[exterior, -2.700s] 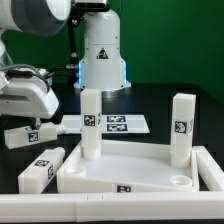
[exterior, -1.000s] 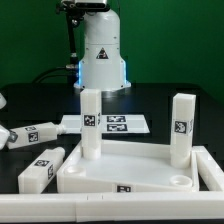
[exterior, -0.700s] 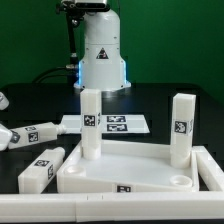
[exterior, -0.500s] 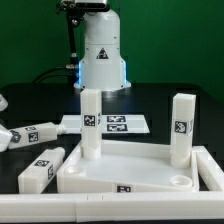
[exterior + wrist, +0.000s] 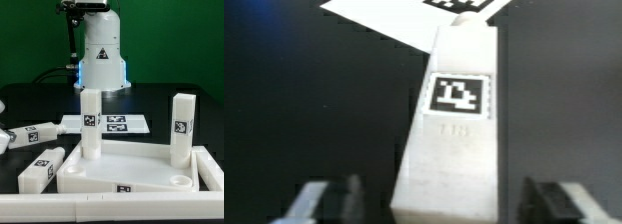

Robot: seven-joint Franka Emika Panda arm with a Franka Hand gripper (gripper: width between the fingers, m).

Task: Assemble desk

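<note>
The white desk tabletop (image 5: 130, 170) lies flat in the middle of the exterior view. Two tagged legs stand upright in its far sockets, one on the left (image 5: 90, 122) and one on the right (image 5: 182, 128). Two more legs lie on the black table at the exterior view's left: one farther back (image 5: 32, 134) and one next to the tabletop (image 5: 40, 168). In the wrist view my gripper (image 5: 446, 205) is open and straddles a lying leg (image 5: 455, 110). Dark gaps show between the leg and each finger (image 5: 322, 200). The gripper is almost out of the exterior view, at its left edge.
The marker board (image 5: 118, 124) lies behind the tabletop, and its corner shows in the wrist view (image 5: 411, 12). The robot base (image 5: 100, 55) stands at the back. A white rail (image 5: 110, 208) runs along the front and up the exterior view's right.
The arm, large at the exterior view's left 2.7 s ago, has dropped almost out of that view beside the lying leg. The desk parts have not moved.
</note>
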